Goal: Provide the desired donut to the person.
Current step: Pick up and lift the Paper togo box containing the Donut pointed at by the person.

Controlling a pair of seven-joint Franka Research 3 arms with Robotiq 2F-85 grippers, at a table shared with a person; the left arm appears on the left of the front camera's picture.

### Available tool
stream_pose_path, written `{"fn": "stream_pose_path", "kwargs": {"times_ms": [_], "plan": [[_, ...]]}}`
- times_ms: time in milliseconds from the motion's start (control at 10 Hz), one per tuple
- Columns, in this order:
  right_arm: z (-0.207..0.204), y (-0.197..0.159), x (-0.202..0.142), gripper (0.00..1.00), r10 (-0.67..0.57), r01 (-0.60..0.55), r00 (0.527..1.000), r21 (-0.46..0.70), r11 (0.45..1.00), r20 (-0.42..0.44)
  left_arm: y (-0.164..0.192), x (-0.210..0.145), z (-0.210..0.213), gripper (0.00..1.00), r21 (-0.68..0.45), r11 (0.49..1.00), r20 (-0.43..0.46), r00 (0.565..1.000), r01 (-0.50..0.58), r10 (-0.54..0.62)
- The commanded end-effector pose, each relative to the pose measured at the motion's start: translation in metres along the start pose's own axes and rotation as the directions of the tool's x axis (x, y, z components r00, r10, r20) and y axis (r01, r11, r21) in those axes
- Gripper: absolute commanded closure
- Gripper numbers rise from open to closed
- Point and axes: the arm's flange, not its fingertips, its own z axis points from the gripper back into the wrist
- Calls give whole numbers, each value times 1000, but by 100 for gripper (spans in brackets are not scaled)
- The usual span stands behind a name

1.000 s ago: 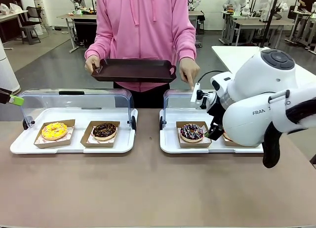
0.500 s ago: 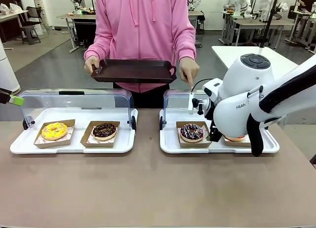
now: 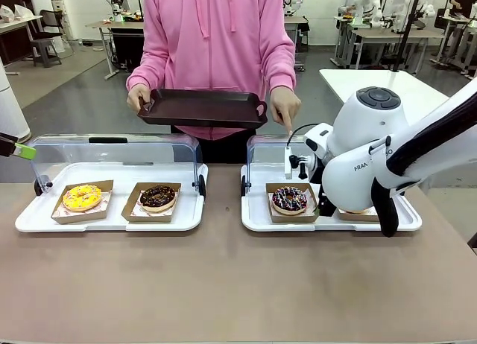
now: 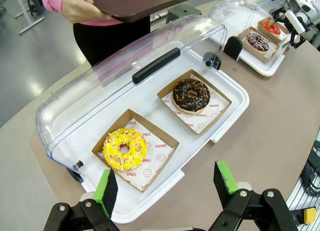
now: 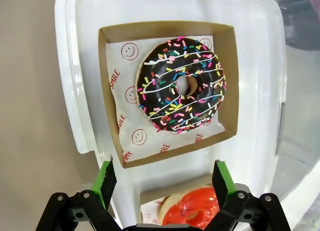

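Between the wide-open, empty fingers of the right gripper (image 5: pixel 162 191) lies the red-glazed donut (image 5: pixel 192 209). Just ahead sits the sprinkled chocolate donut (image 5: pixel 182 91). Farther off, the person (image 3: pixel 216 53) points downward, dark tray (image 3: pixel 201 106) ready. The approach seems under way. Next comes descending and closing on the chosen donut's box.

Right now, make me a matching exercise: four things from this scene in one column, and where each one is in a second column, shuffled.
Things:
1. yellow donut
2. chocolate donut
3. sprinkle donut
4. brown tray

Places:
A. in the person's hand
B. right case, left side
C. left case, left side
D. left case, right side

Pairs: 1-C, 2-D, 3-B, 4-A
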Motion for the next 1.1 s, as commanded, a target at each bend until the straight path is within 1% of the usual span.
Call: {"fn": "stream_pose_path", "kwargs": {"times_ms": [0, 200, 500, 800, 900, 1000], "plan": [[-9, -5, 3, 0, 31, -31, 1000, -12, 999, -6, 1, 0, -1, 0, -11, 1000, 11, 1000, -3, 3], [-14, -4, 6, 0, 55, -55, 998, -27, 998, 0, 1, 0, -1, 0, -11, 1000, 11, 1000, -3, 3], [-21, -3, 11, 0, 85, -86, 996, -38, 996, -16, 1, 0, -1, 0, -11, 1000, 11, 1000, -3, 3], [-23, -4, 11, 0, 85, -85, 996, -29, 996, -20, 1, 0, -1, 0, -11, 1000, 11, 1000, -3, 3], [-24, -4, 11, 46, 87, -87, 996, -21, 996, -20, 1, 0, -1, 0, -11, 1000, 11, 1000, -3, 3], [-24, -4, 11, 54, 90, -90, 996, -14, 996, -23, 1, 0, -1, 0, -11, 1000, 11, 1000, -3, 3]]}}
